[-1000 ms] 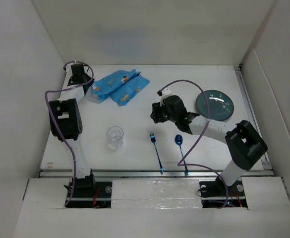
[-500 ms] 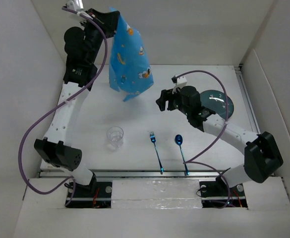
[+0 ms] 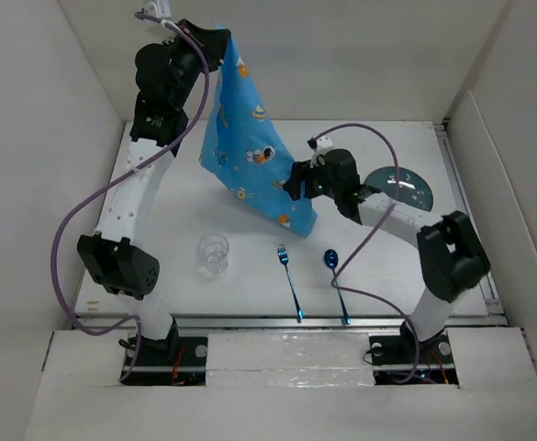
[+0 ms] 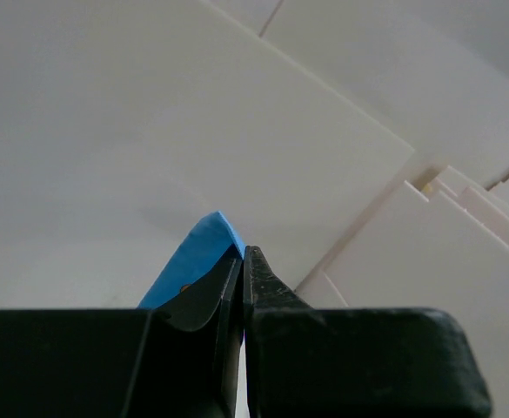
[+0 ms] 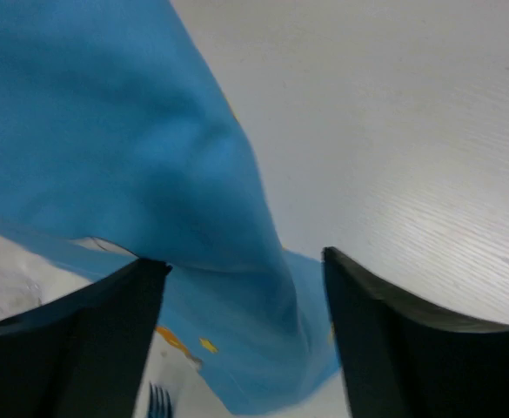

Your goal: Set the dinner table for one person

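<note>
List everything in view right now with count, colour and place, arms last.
dinner table: 1, white, under everything.
placemat: 1, blue with astronaut print, hanging in the air from one pinched corner.
glass: 1, clear, upright, near left of centre.
fork: 1, blue, right of the glass.
spoon: 1, blue, right of the fork.
plate: 1, teal, far right, partly behind the right arm.
left gripper: 1, black, raised high, shut on the placemat's corner.
right gripper: 1, black, open, fingers either side of the hanging cloth.
</note>
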Tool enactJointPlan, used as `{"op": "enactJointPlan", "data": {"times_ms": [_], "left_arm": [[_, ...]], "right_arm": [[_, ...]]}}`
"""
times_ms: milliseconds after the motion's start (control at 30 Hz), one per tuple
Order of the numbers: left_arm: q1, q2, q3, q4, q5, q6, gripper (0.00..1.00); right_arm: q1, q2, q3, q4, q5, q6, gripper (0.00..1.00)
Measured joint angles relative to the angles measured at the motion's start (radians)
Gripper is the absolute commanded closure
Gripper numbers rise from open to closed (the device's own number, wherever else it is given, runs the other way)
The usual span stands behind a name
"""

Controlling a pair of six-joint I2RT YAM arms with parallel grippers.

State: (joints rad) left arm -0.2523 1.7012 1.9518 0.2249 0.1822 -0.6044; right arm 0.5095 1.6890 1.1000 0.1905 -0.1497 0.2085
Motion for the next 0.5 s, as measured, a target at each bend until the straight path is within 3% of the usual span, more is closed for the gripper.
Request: {"op": "enactJointPlan", "data": {"times_ms": [33,67,100,133,300,500], "left_arm": [[0.004,0.019,0.000,-0.004,0.015,-0.006,1.00],[0.008,0.032,-0.001,-0.006,0.023,-0.006,1.00],[0.013,0.041,-0.005,-0.009,0.030,-0.006,1.00],[0.021,0.050,-0.009,-0.010,0.038,-0.006,1.00],[0.120,0.082,-0.035,-0.001,0.099,-0.021,1.00],[0.257,0.115,-0.143,0.026,0.136,-0.052,1.00]], "right_arm": [[-0.002,0.047,0.044,0.002,-0.013,0.002,0.52],[-0.006,0.096,0.095,-0.008,-0.026,0.000,0.77],[-0.006,0.143,0.149,-0.019,-0.039,-0.009,0.94],[-0.008,0.186,0.197,-0.021,-0.048,-0.005,1.00],[-0.024,0.254,0.286,-0.053,-0.055,-0.010,1.00],[-0.051,0.086,0.227,-0.139,0.036,-0.064,1.00]]}}
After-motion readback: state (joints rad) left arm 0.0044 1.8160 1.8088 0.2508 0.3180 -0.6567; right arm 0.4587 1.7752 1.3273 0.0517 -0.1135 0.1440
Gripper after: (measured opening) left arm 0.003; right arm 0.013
